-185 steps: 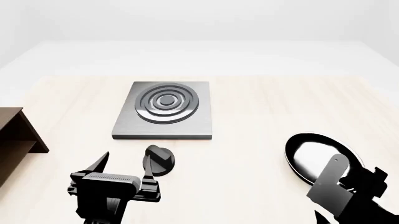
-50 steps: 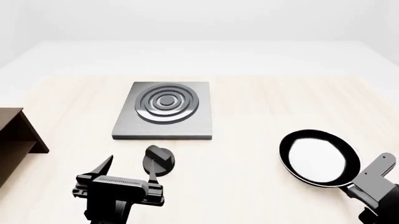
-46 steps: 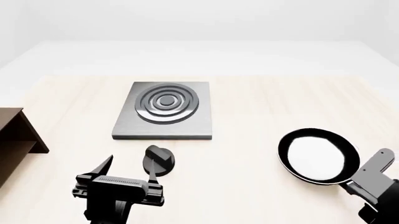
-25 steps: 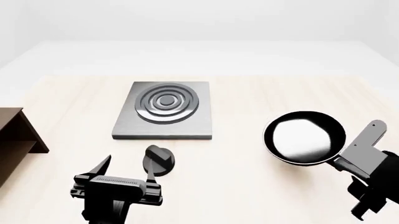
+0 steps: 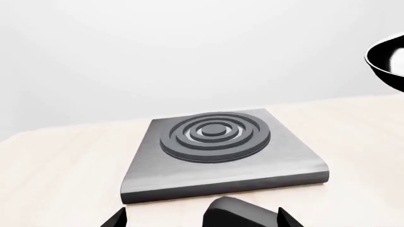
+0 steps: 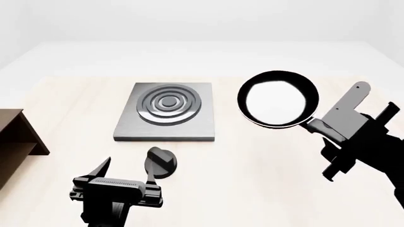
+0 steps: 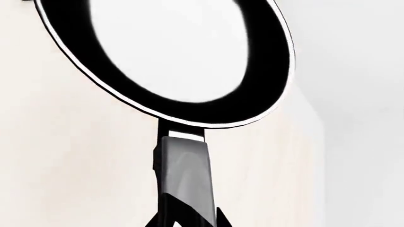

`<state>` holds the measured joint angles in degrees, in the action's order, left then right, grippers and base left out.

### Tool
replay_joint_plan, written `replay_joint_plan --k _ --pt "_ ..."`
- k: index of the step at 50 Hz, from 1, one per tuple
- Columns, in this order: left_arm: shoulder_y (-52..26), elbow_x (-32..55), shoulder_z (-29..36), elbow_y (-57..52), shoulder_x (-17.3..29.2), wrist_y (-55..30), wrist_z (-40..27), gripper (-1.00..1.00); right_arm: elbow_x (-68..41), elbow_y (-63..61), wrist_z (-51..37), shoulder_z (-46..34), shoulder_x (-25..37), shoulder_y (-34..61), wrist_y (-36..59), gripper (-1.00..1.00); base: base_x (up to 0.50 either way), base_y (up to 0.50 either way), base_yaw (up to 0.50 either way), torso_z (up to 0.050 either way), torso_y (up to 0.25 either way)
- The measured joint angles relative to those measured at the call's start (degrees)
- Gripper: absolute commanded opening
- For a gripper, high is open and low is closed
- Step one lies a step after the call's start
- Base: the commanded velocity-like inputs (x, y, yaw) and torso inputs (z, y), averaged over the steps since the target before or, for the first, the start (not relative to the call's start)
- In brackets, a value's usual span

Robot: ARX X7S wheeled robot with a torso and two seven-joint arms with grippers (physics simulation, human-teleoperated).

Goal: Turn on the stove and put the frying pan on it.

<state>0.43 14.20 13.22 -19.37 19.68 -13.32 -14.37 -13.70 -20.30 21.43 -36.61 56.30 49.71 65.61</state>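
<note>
The pan point(image 6: 278, 100) is held clear of the table point(image 6: 265, 179) by the right gripper point(image 6: 328, 134), whose fingers are clamped on the handle point(image 7: 183, 175); the grip is seen in the right wrist view, where the handle runs back between the dark fingers. In the head view the pan is raised to the right of the stove point(image 6: 167, 112), apart from it, with its glossy pale inside turned toward the camera. The stove lies flat on the table, its dark rings point(image 5: 215, 136) bare. The knob point(image 6: 160, 163) is set on the table just in front of the stove, near its front edge. The left gripper point(image 6: 125, 174) is held low just in front of the knob, its fingers point(image 6: 151, 174) spread apart, the right-hand one lying against the knob's near side, though contact cannot be judged. In the left wrist view the knob's top is seen between the two fingertips. A brown shelf point(image 6: 16, 142) is seen at the left edge of the table.
</note>
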Motion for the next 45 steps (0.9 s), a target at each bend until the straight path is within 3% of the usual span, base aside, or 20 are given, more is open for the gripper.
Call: replay_joint_plan --k 45 --pt "1.4 1.5 -0.7 0.0 0.9 4.1 0.6 1.00 5.6 25.0 -5.7 -6.9 -30.0 15.5 -9.6 -1.00 0.00 0.00 0.00 0.000 0.002"
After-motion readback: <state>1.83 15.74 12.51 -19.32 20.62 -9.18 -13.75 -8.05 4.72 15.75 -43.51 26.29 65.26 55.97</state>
